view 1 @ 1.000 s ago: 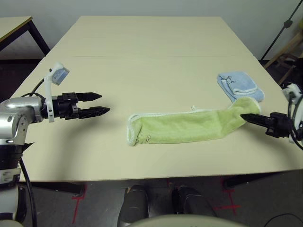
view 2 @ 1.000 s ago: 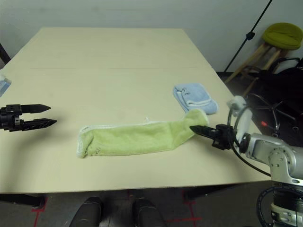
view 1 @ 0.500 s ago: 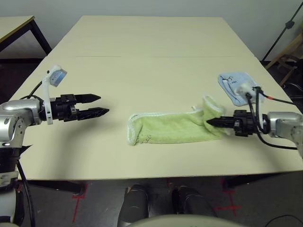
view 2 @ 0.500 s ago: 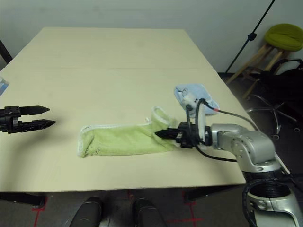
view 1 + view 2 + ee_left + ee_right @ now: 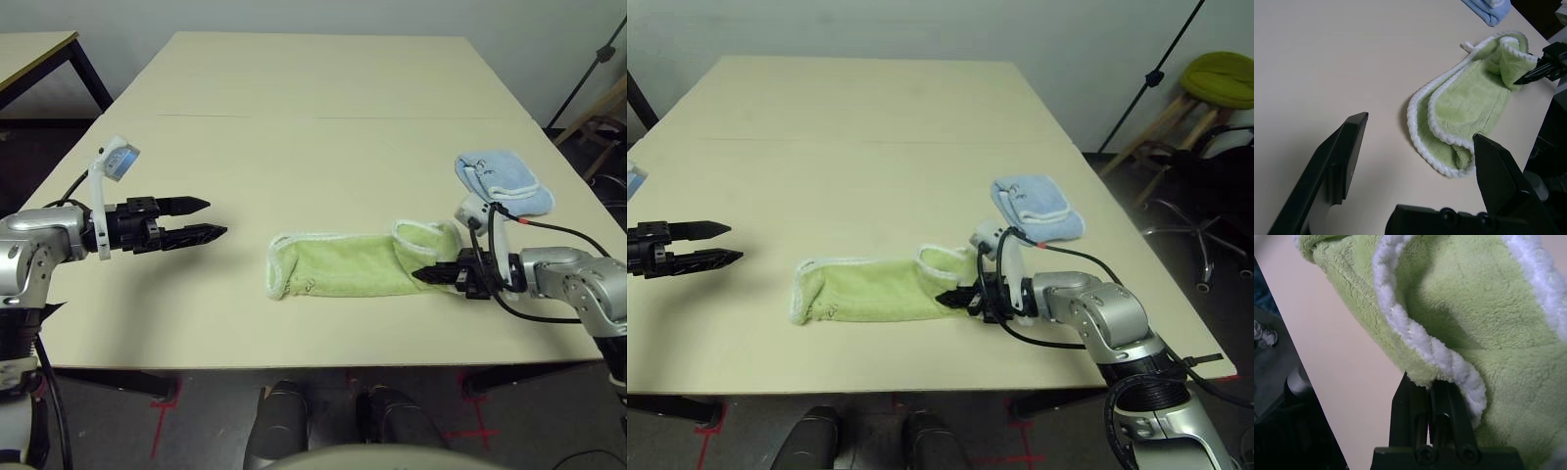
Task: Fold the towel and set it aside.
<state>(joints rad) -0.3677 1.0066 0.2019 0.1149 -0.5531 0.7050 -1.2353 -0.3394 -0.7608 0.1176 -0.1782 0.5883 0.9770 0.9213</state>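
From the head cameras, I see the green towel point(image 5: 358, 262) lying as a long strip near the table's point(image 5: 313, 108) front edge, its right end lifted and curled leftward by my right gripper point(image 5: 423, 276). The blue cloth point(image 5: 502, 179) sits apart behind it. In the left wrist view, my left gripper point(image 5: 1415, 142) hangs with fingers spread wide, holding nothing. In the right wrist view, those fingers are pinched tight on the white hem. I judge the crosswise fold just begun; setting aside remains.
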